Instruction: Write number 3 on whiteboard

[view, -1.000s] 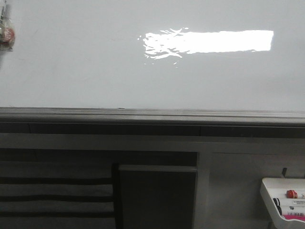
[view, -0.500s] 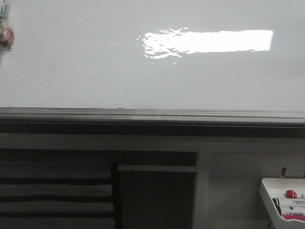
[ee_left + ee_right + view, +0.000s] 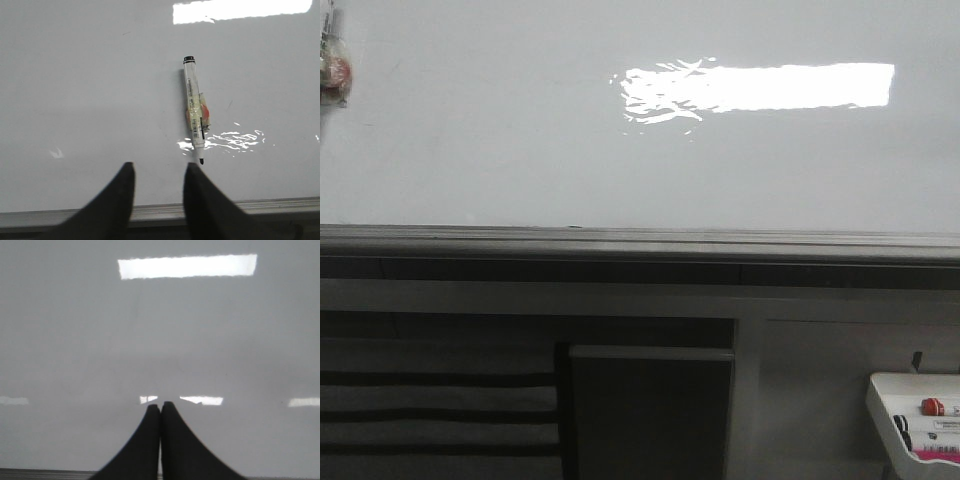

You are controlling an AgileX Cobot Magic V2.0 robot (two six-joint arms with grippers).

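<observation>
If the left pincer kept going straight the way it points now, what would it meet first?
Probably the whiteboard itself. The left pincer is open and aimed at bare board, with the marker lying just off the line of one finger, uncapped tip toward the pincer. Depth is unclear, so a slight drift might reach the marker first.

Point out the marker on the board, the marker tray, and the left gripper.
marker point(image 3: 194, 107): left wrist view, mid-barrel.
marker tray point(image 3: 882, 392): front view, white rim.
left gripper point(image 3: 159, 172): left wrist view, midway between the open fingertips.
</observation>
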